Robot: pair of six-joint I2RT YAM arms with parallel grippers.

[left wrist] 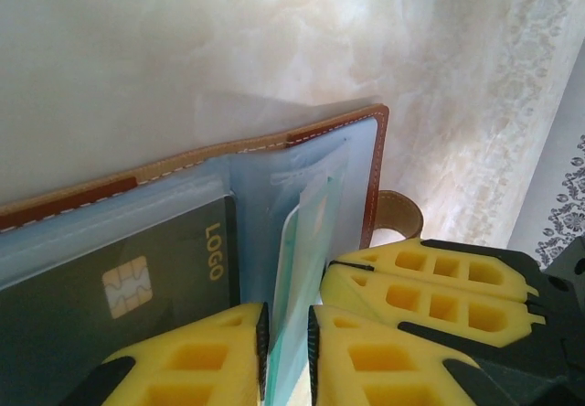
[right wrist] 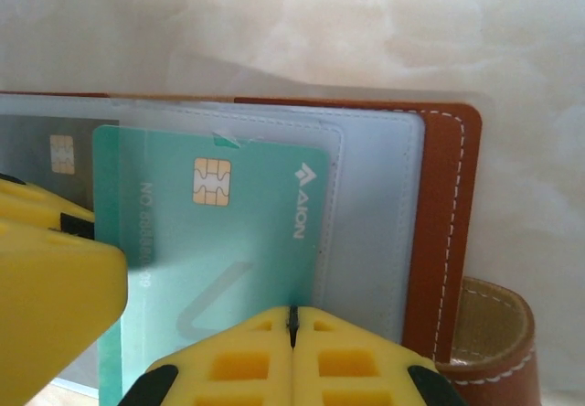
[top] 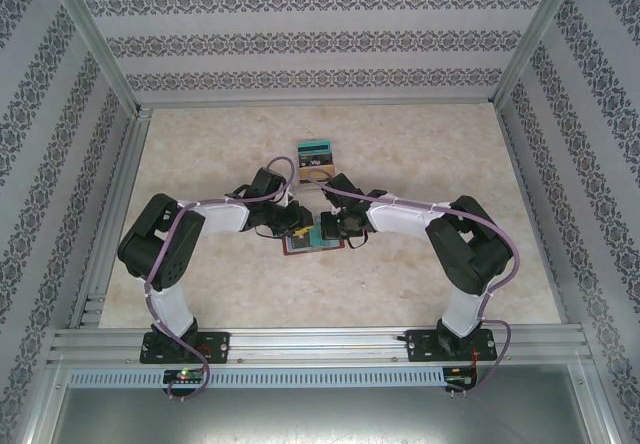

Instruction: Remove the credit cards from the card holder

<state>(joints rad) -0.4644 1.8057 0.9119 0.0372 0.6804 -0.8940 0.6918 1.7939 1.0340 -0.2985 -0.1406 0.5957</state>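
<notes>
At mid-worktop (top: 200,144), between the two arms: the holder (right wrist: 448,196), open, brown cover down, clear pages up. Well apart from the stack (top: 316,159) on the far side.

Set over the holder, just beside each other: the left tool (left wrist: 288,322) and the right tool (right wrist: 292,322). Left tool part open over the left side of a teal card (right wrist: 238,232), thin edge between the pads. Right tool pressed fully together at the near edge of the same page (right wrist: 370,196); pinching the plastic or merely resting against it, cannot tell.

Teal card with chip and print showing, long axis running front to back. Free side toward the left tool, other side toward the tab (right wrist: 494,333) on the holder's right edge. Fully pocketed or half out, hard to say.

So probably a straight draw to the left across that long axis. Left arm the nearer one for it, right tool steadying the holder against the drag.

Further left, under another page: a dark card (left wrist: 119,305), not yet out.
</notes>
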